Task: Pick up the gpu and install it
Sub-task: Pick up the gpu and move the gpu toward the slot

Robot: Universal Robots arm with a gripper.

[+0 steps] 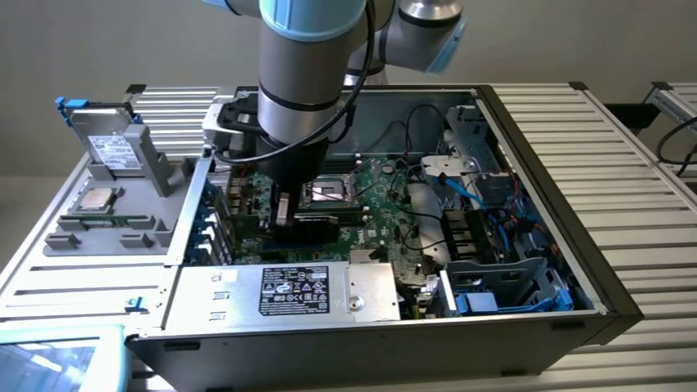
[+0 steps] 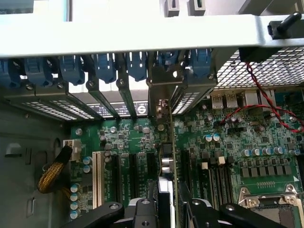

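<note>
Nearest the camera: power supply, labelled lid up, at the front edge of the open computer case, which rests on a slatted desk. On the exterior view's left, outside the case, a grey fixture tray carries a processor chip and a drive stood on edge. Centre: the arm reaches straight down into the case over the motherboard. Gripper is about half closed, its fingers pressing on either side of the gpu. The card hangs upright and edge-on, directly over the black expansion slots. Its metal bracket sits up against the rear slot openings, under the row of blue clips. Cannot tell whether the contact edge has met a slot. Judgement on handling: light and stiff, so it should not sag in the grip, but fragile, with bare circuit board on one face and a plastic shroud on the other. The flat faces near the top edge look the safe place to hold, away from the contacts and the bracket. On the exterior view's right: a drive cage and blue cables inside the case.
</note>
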